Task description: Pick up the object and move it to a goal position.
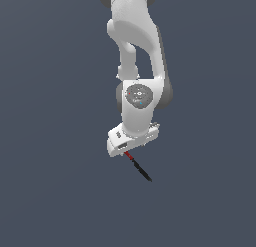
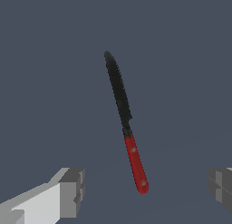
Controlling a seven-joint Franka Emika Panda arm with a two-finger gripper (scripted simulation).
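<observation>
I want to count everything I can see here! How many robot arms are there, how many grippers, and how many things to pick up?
Robot arms: 1
Grippers: 1, with its fingers spread wide apart
Things to pick up: 1, a thin knife-like stick, red at one end and black along the rest
Total: 3

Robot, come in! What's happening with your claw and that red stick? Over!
Gripper open, holding nothing. Thin red-handled, black-bladed knife lies flat between the fingers. Nothing blocking.
</observation>
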